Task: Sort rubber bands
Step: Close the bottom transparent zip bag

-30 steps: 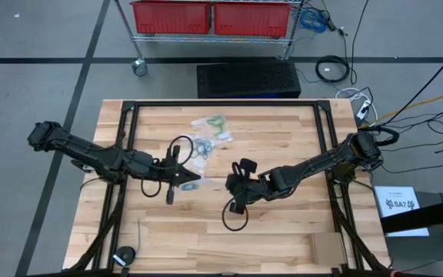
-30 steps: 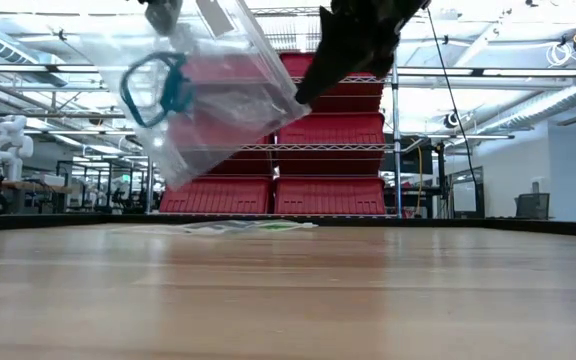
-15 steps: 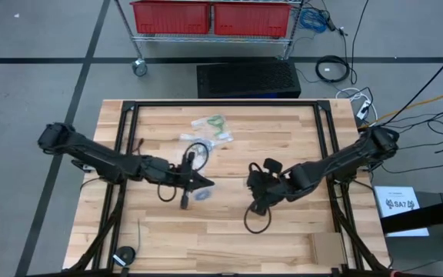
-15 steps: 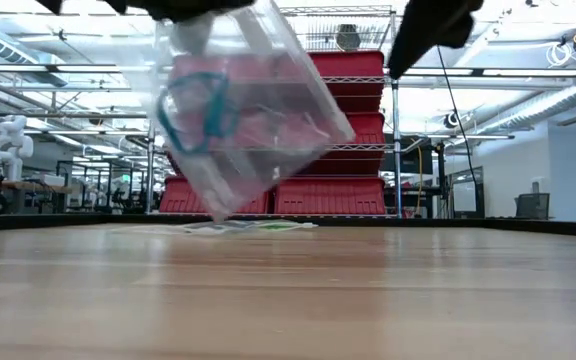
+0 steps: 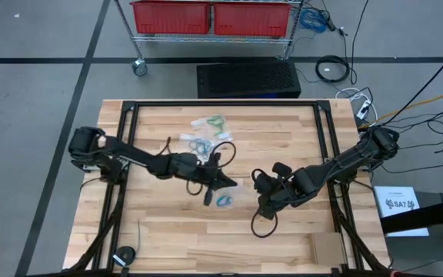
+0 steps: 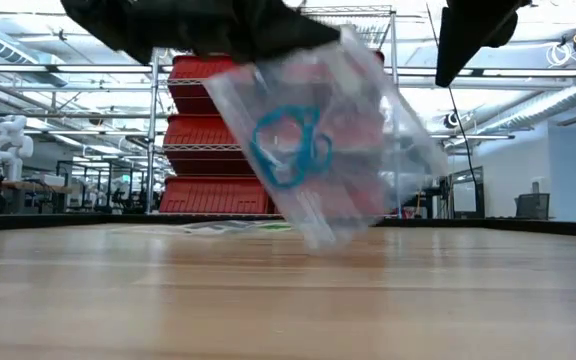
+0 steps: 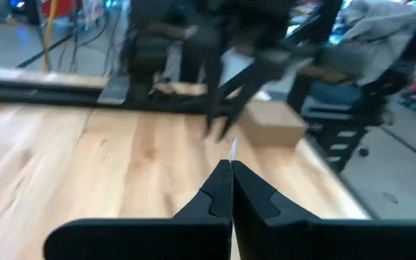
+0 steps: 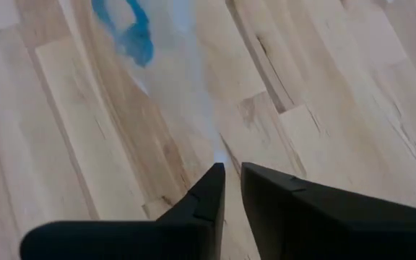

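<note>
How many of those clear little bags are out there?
3: one hanging from the left pincer, holding blue bands; two flat on the table, near its far edge. Others may overlap there.

My two arms are matte black, built of slim jointed segments with rounded housings at each joint. Black cables loop loosely beside both wrists. My left gripper (image 7: 230, 189) and right gripper (image 8: 231, 189) each end in two flat, tapering black fingers.

Wire shelving rack (image 5: 214, 31) on casters behind the table, red bins (image 5: 171, 15) on it. Black case (image 5: 248, 78) between rack and table. Grey floor (image 5: 29, 100), dark tape lines. Cables (image 5: 333, 69) right of rack.
</note>
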`<act>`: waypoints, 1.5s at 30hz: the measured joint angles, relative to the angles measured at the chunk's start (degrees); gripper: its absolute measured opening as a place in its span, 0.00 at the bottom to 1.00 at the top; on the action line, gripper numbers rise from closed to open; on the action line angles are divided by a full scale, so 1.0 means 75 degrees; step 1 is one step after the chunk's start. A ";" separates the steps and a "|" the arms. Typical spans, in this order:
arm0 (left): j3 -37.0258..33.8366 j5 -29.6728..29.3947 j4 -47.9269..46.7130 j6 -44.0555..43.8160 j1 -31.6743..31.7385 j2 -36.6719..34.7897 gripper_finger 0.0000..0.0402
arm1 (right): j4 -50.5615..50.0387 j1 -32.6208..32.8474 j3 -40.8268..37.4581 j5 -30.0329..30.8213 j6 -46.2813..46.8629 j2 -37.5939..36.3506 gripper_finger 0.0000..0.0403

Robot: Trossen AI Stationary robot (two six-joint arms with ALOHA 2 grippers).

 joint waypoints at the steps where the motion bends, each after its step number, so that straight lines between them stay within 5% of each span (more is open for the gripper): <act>1: 0.0004 0.0007 -0.0001 0.0003 0.0121 0.0099 0.00 | 0.0003 -0.0001 0.0000 0.0001 -0.0003 0.0000 0.10; 12: 0.0009 0.0289 -0.0727 0.0473 0.1348 0.0757 0.15 | 0.0276 -0.0667 -0.0017 0.0028 -0.1164 -0.0004 0.09; 20: 0.0009 0.0296 -0.1293 0.0498 0.2017 0.0403 0.33 | 0.2560 -0.1700 -0.1197 -0.0998 -0.3194 -0.0012 0.01; 24: 0.0009 0.0134 -0.2632 0.0835 0.2384 -0.0437 0.29 | 0.5291 -0.1751 -0.2474 -0.1812 -0.2998 0.0023 0.00; 30: 0.0004 -0.0770 -0.4317 0.1645 0.2530 -0.1708 0.05 | 0.7675 -0.1409 -0.3737 -0.1945 -0.2096 0.0535 0.00; 37: -0.0036 -0.0799 -0.4673 0.1609 0.2542 -0.2428 0.01 | 0.7633 -0.1049 -0.3766 -0.2477 -0.1596 0.1536 0.00; 45: -0.0683 -0.0753 -0.4509 0.1066 0.2543 -0.2787 0.01 | 0.4369 -0.1071 -0.3753 -0.2988 -0.1353 0.0631 0.00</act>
